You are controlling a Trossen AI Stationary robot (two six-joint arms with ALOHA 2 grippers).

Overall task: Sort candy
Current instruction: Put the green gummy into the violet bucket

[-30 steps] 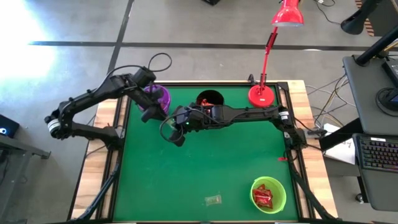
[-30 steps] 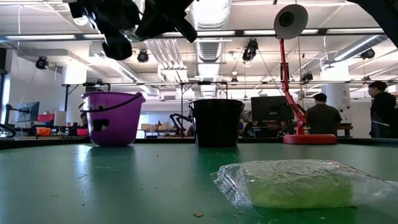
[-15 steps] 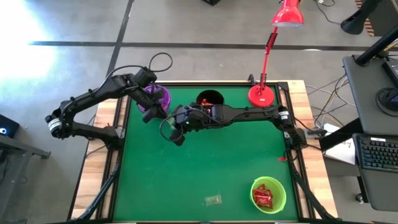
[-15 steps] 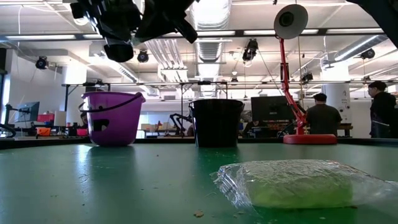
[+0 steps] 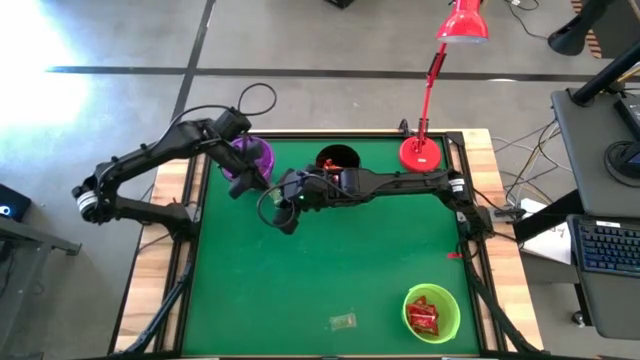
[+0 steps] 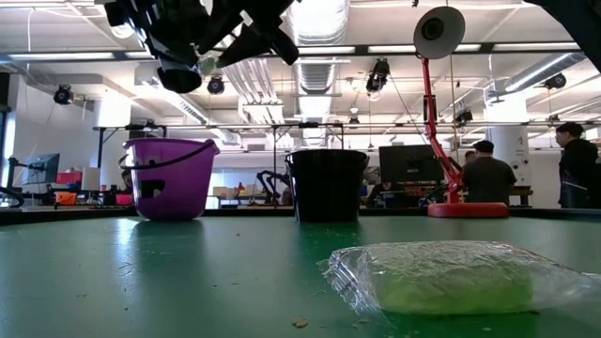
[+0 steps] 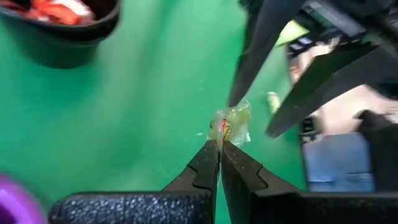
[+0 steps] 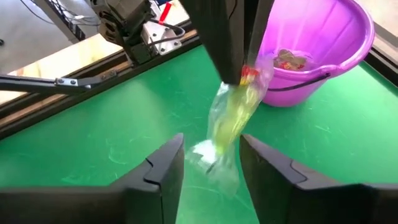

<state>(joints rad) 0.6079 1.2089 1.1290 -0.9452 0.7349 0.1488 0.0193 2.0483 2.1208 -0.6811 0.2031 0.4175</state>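
Two hands are meeting above the desk (image 5: pixel 300 290) near its far left, beside the purple cup (image 5: pixel 252 155), in what appears to be a hand-over. The left hand (image 7: pixel 219 144) is pressed together, pinching the top edge of a pale sweet (image 8: pixel 233 118), which is hanging in the air from its tips. The right hand (image 8: pixel 211 163) is standing spread, its fingers (image 8: pixel 163 165) either side of the sweet's lower end and not gripping it. Judged from this, the step in hand is the passing of one pale sweet to the left arm for sorting; the next move calls for the right hand to be drawing clear and the left to be carrying the sweet over the purple cup, which is already holding pale wrappers, before releasing. Three cups are standing on the desk: one purple, one black (image 5: pixel 337 160) holding orange-red sweets, and one green (image 5: pixel 432 311) holding red ones. One more pale sweet (image 5: pixel 343 321) is lying loose on the near part of the desk, left of the green cup. One red lamp (image 5: pixel 424 150) is standing at the far edge.
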